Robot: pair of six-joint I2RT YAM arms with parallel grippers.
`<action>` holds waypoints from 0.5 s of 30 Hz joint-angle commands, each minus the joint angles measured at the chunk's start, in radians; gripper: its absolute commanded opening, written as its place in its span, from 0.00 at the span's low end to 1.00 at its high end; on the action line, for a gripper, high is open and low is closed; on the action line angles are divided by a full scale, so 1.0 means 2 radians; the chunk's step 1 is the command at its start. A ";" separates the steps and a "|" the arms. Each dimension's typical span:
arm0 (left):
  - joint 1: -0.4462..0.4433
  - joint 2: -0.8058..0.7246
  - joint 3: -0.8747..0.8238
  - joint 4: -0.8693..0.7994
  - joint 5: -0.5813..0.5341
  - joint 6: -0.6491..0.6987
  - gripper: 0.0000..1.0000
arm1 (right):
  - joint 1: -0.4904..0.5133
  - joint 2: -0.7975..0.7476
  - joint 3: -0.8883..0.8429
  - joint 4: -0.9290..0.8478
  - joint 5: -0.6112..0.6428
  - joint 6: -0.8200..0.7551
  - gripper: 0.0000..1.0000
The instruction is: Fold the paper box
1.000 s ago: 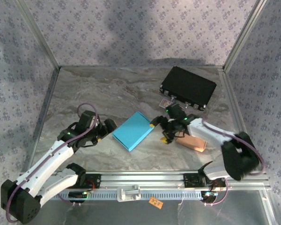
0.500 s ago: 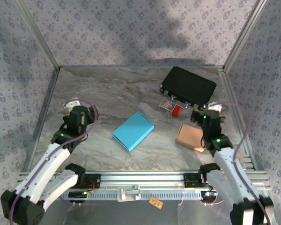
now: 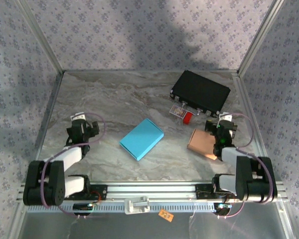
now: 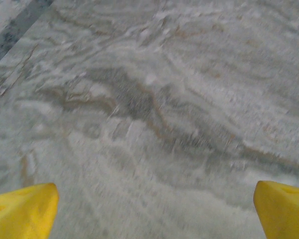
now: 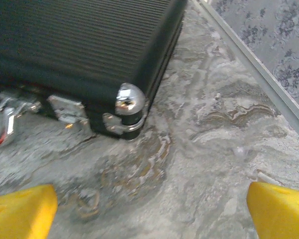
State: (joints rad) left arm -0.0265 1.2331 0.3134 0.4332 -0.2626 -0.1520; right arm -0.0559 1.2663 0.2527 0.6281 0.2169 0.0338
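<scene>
The blue paper box point(image 3: 142, 139) lies flat and closed-looking in the middle of the marble table, touched by neither arm. My left gripper point(image 3: 79, 121) is drawn back at the left, well clear of the box; its yellow fingertips point(image 4: 23, 212) stand wide apart over bare marble, so the left gripper point(image 4: 154, 214) is open and empty. My right gripper point(image 3: 224, 122) is pulled back at the right. In its wrist view the right gripper point(image 5: 152, 211) is open, fingertips point(image 5: 21, 211) spread, nothing between them.
A black case point(image 3: 200, 92) with metal corners point(image 5: 128, 99) sits at the back right, just ahead of the right gripper. A tan flat box point(image 3: 203, 144) lies beside the right arm. A red item point(image 3: 187, 117) and a small card point(image 3: 175, 111) lie before the case. Metal rails edge the table.
Both arms have pulled away from the blue box and folded back toward their bases. The right gripper left the spot between the box and the tan piece. The box has not moved.
</scene>
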 commanded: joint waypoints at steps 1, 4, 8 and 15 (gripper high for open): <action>0.012 0.042 0.024 0.124 0.050 0.028 1.00 | 0.002 0.011 0.017 0.069 -0.032 0.013 0.99; 0.014 0.076 0.032 0.153 0.060 0.047 1.00 | 0.011 0.012 0.011 0.086 -0.054 -0.010 0.99; 0.026 0.161 0.000 0.305 0.061 0.038 1.00 | 0.003 0.071 0.008 0.148 -0.065 -0.009 0.99; 0.025 0.149 0.033 0.220 0.057 0.035 1.00 | 0.012 0.119 0.047 0.118 -0.055 -0.017 0.99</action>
State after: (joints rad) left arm 0.0196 1.5372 0.3569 0.8268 -0.1677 -0.0891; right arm -0.0402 1.5131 0.2947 0.8635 0.0914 0.0204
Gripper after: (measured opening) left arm 0.997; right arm 0.991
